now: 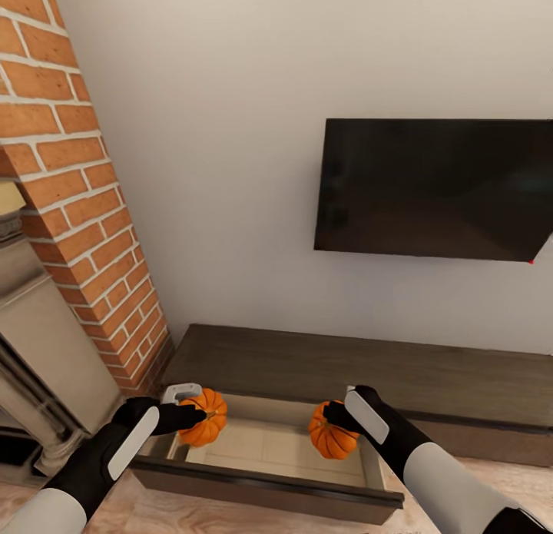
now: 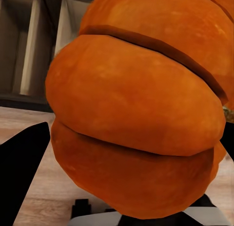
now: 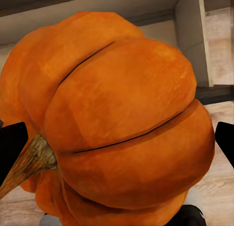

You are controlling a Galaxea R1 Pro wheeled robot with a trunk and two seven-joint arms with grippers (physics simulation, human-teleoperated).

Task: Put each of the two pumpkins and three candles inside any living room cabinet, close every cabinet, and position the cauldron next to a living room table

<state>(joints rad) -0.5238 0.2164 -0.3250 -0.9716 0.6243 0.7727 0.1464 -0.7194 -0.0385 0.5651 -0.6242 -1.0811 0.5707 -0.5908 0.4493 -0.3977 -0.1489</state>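
Over cabinet (image 1: 322,365) drawer, both grippers hold ribbed orange pumpkins (image 1: 206,419)

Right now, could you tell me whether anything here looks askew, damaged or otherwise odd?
Nothing stands out. Each gripper holds a pumpkin, left and right, over the cabinet's open drawer. The drawer sits square and both pumpkins look intact.

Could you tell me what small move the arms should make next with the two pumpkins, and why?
Probably lower both and let go: the left gripper holds one pumpkin and the right gripper the other pumpkin, both already over the cabinet's open drawer.
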